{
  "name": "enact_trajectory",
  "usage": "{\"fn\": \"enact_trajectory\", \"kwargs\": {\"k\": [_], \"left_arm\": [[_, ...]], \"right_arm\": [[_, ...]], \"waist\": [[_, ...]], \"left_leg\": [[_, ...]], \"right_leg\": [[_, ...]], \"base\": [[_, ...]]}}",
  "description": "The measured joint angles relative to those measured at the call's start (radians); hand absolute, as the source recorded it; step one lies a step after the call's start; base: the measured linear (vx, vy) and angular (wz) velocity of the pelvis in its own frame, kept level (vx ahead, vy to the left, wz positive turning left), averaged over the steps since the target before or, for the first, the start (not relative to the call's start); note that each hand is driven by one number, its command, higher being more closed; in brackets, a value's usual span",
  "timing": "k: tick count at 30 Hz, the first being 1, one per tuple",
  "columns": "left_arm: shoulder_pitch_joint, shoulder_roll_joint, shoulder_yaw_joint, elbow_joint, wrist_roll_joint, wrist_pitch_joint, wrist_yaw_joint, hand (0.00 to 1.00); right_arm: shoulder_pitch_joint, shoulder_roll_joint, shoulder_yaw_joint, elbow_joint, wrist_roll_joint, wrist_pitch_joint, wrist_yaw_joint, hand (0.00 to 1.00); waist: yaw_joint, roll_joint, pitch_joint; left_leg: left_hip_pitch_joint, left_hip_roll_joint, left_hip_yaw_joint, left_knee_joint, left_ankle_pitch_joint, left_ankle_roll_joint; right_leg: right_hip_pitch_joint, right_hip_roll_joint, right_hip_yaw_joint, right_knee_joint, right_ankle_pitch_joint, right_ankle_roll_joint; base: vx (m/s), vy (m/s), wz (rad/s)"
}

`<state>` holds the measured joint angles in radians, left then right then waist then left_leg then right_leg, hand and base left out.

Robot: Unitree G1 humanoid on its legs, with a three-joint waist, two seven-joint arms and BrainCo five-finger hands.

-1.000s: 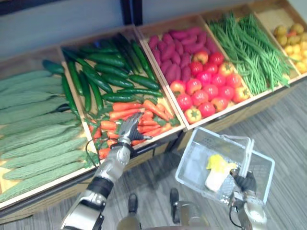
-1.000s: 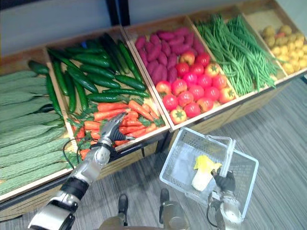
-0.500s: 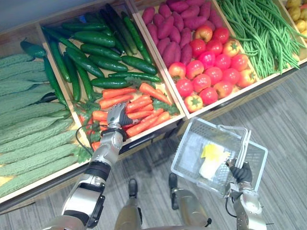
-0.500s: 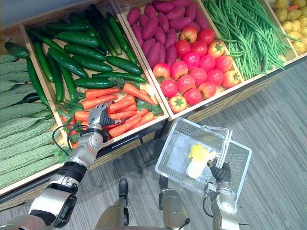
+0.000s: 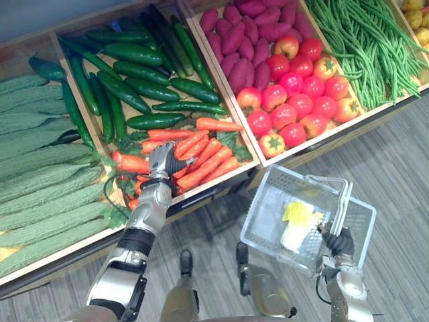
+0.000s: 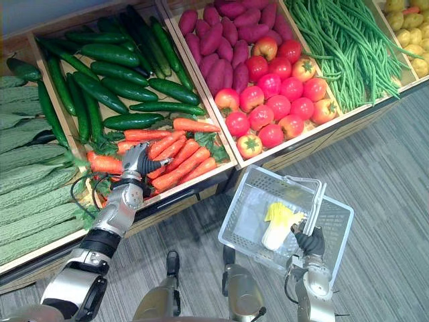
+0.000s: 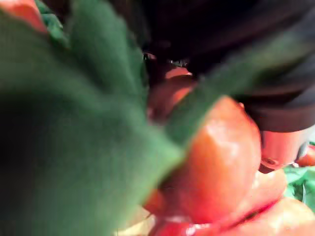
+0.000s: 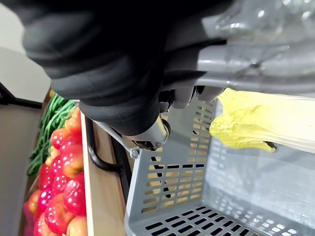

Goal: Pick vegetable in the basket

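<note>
The carrots (image 5: 208, 161) lie heaped, orange with green tops, in the near end of a wooden display bin, and the robot's left hand (image 5: 163, 161) rests down among them at the pile's left side. Its fingers are sunk between roots and leaves, so whether they grip a carrot cannot be told; the left wrist view shows one carrot and a green leaf pressed close against the hand.

To the right of the carrots and nearer the robot, off the shelf and over the grey plank floor (image 5: 402, 168), hangs a grey plastic basket (image 5: 259, 203). The right hand (image 5: 340, 241) has its fingers wrapped round the basket's handle (image 5: 340, 204). A pale cabbage (image 5: 295, 225) with yellow leaves lies inside.

Directly behind the carrots, in the same bin, lie dark cucumbers (image 5: 134, 87). Left of the carrots, bitter gourds (image 5: 47, 194) take up the next bin. To the right sit tomatoes (image 5: 295, 100), with purple sweet potatoes (image 5: 244, 40) behind them, and green beans (image 5: 365, 47) farther right again.
</note>
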<state>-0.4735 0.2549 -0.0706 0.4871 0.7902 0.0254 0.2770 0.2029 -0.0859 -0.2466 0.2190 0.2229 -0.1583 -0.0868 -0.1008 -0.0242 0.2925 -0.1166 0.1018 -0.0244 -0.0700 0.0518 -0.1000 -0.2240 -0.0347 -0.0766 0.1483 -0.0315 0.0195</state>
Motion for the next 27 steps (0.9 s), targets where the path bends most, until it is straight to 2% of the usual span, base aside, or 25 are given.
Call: {"fn": "enact_trajectory", "kwargs": {"k": [5, 6, 12, 17, 20, 22, 27], "left_arm": [[0.093, -0.018, 0.066, -0.152, -0.037, 0.01, 0.03, 1.0], [0.128, -0.03, 0.084, -0.236, -0.057, 0.009, 0.052, 1.0], [0.234, -0.098, 0.105, -0.399, -0.118, -0.014, 0.107, 1.0], [0.326, -0.145, 0.108, -0.504, -0.173, -0.056, 0.142, 1.0], [0.415, -0.181, 0.114, -0.606, -0.256, -0.097, 0.146, 1.0], [0.482, -0.216, 0.109, -0.678, -0.323, -0.126, 0.146, 1.0], [0.56, -0.25, 0.071, -0.77, -0.369, -0.165, 0.14, 1.0]], "right_arm": [[0.005, 0.005, -0.014, 0.003, -0.001, 0.001, 0.004, 1.0], [0.009, 0.005, -0.019, 0.003, -0.003, 0.001, 0.005, 1.0], [0.023, 0.004, -0.029, 0.007, -0.009, 0.005, 0.018, 1.0], [0.029, 0.006, -0.029, 0.046, -0.011, 0.011, 0.024, 1.0], [0.026, 0.017, -0.029, 0.045, -0.011, 0.013, 0.024, 1.0], [0.022, 0.023, -0.029, 0.042, -0.018, 0.014, 0.02, 1.0], [0.024, 0.049, -0.031, 0.006, -0.029, 0.014, -0.005, 1.0]], "waist": [[0.002, 0.001, 0.0], [0.004, 0.003, -0.001], [0.005, 0.027, -0.022], [0.006, 0.051, -0.07], [0.008, 0.061, -0.09], [0.019, 0.064, -0.108], [0.031, 0.064, -0.138]], "left_leg": [[0.031, 0.0, 0.0, -0.002, -0.003, 0.003], [0.043, 0.0, 0.0, -0.004, -0.005, 0.004], [0.087, -0.001, 0.001, -0.019, -0.007, 0.007], [0.105, 0.001, 0.008, -0.019, -0.011, 0.008], [0.135, 0.005, 0.041, -0.019, -0.022, 0.011], [0.155, 0.005, 0.084, -0.016, -0.032, 0.012], [0.178, 0.004, 0.171, 0.013, -0.065, 0.019]], "right_leg": [[0.04, 0.001, -0.002, -0.017, 0.0, 0.0], [0.056, 0.002, -0.002, -0.027, 0.002, 0.003], [0.102, 0.003, -0.002, -0.046, 0.003, 0.007], [0.116, 0.006, 0.009, -0.048, 0.003, 0.007], [0.13, 0.01, 0.033, -0.048, 0.005, 0.01], [0.131, 0.016, 0.075, -0.049, 0.011, 0.018], [0.131, 0.024, 0.161, -0.068, 0.04, 0.031]], "base": [[0.0, 0.001, 0.01], [-0.01, 0.005, 0.03], [0.0, 0.002, 0.0], [0.0, 0.0, -0.05], [-0.02, 0.007, -0.26], [-0.02, 0.023, -0.49], [-0.02, 0.038, -0.53]]}}
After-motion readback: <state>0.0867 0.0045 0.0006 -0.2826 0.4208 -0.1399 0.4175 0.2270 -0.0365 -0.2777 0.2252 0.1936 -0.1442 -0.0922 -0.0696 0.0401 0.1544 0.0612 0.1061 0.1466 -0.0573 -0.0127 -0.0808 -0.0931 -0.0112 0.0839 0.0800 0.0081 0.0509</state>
